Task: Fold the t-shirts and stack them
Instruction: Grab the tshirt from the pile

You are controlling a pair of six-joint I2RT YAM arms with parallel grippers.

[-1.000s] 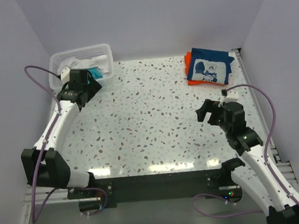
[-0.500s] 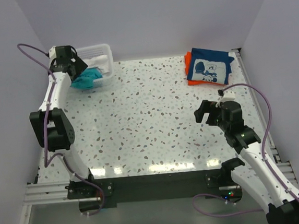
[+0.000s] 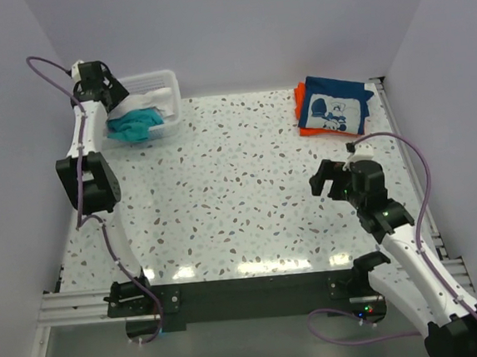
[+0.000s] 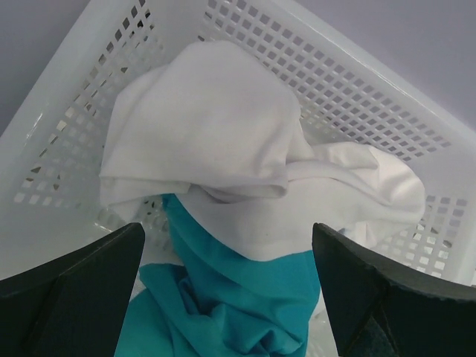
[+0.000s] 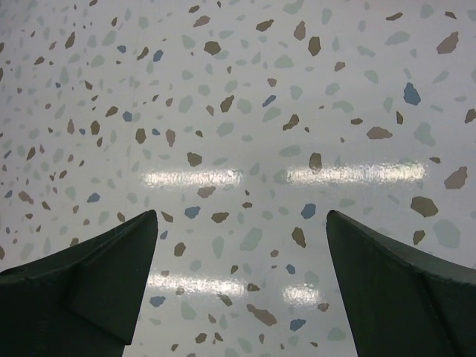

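A crumpled teal t-shirt (image 3: 136, 125) hangs over the front left of the white mesh basket (image 3: 169, 78). A crumpled white t-shirt (image 3: 150, 98) lies behind it in the basket. My left gripper (image 3: 114, 93) is raised above the basket's left end. In the left wrist view it (image 4: 227, 245) is open wide, with the teal shirt (image 4: 238, 297) and white shirt (image 4: 216, 141) below it and nothing held. A folded navy printed shirt (image 3: 333, 107) lies on a folded orange one (image 3: 299, 98) at the back right. My right gripper (image 3: 326, 179) (image 5: 242, 223) is open and empty over the bare table.
The basket (image 4: 357, 82) stands in the back left corner against the wall. White walls close in the speckled table (image 3: 231, 187) on the left, back and right. The left arm's upper link stands upright near the left edge.
My left arm swung back to the basket's far left. The teal shirt came forward over the basket's front edge. The right gripper barely moved.
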